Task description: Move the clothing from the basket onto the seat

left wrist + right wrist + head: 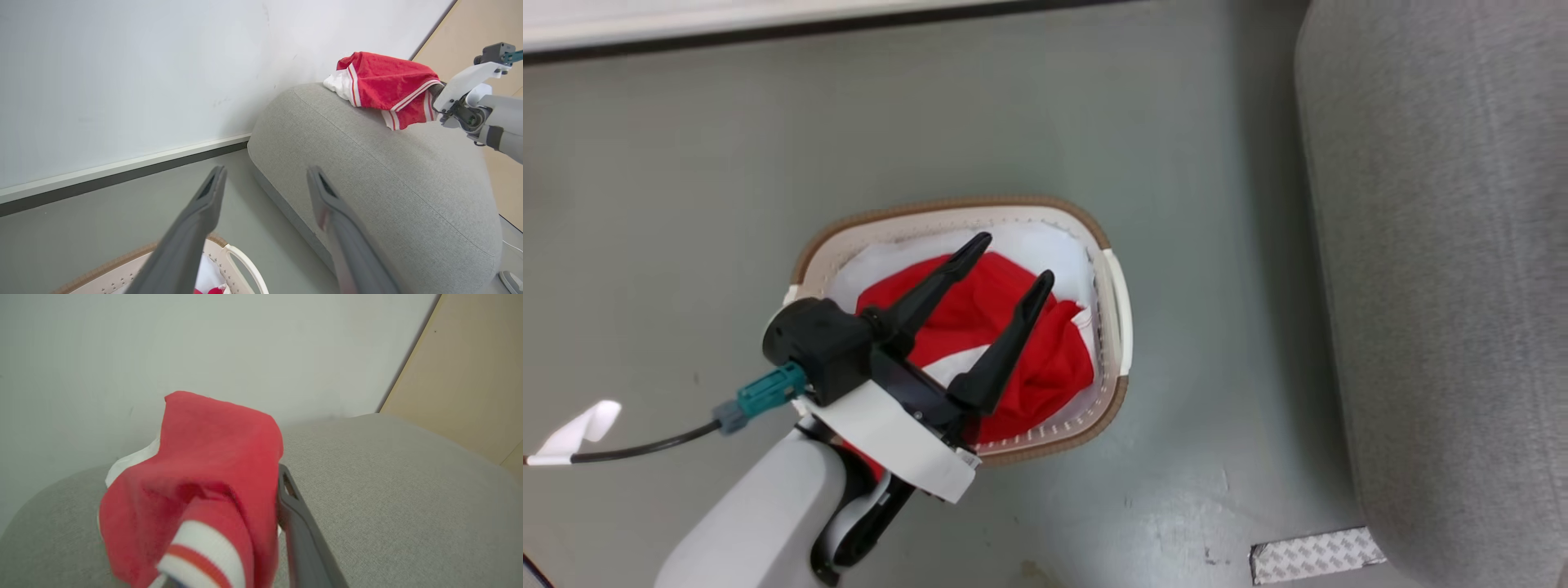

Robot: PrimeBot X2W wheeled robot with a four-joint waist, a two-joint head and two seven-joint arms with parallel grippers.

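Observation:
The cream basket (947, 204) with a brown rim stands on the grey floor, with red and white clothing (1045, 359) bunched inside. My left gripper (1015, 257) hovers over it, open and holding nothing; its fingers also frame the left wrist view (265, 171). To the right is the grey sofa (1445, 286). A second red garment (384, 81) with white stripes lies on the sofa's top (367, 171), with my right gripper (436, 98) at its edge. In the right wrist view this garment (212, 457) drapes over my right gripper (261, 486), hiding one finger; the gripper is opening.
A white wall with a dark baseboard (768, 24) runs behind the basket. A patterned metal plate (1315, 555) lies on the floor by the sofa's near corner. A black cable with a white tag (580, 433) trails at the left. A tan panel (482, 24) stands beyond the sofa.

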